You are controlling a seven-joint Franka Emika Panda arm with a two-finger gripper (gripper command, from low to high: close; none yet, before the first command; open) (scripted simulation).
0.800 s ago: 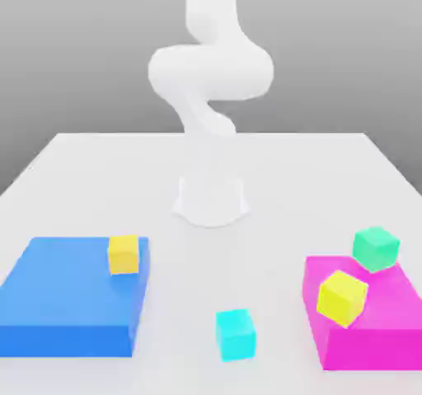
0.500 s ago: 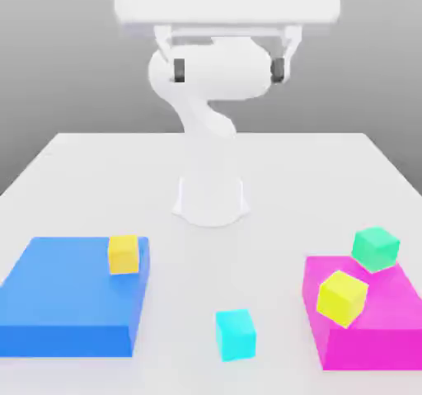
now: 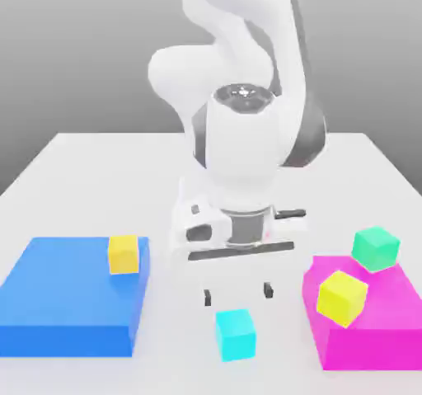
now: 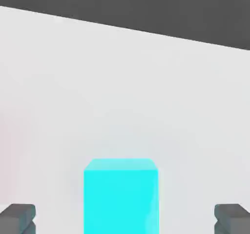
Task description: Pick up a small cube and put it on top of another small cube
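Exterior view | gripper [image 3: 238,294] spread wide, empty | cyan cube [image 3: 236,334] on table just below, apart

hand [image 3: 237,294]: fingers wide apart, pointing down | cyan cube [image 3: 236,334]: on table [image 3: 99,171], just below hand, untouched

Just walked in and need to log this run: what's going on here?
A white robot arm has its open gripper hanging over the cyan cube on the white table, fingertips either side, nothing gripped yet. One yellow cube sits on the blue block; another yellow cube and a green cube sit on the magenta block. No stacking has happened yet.
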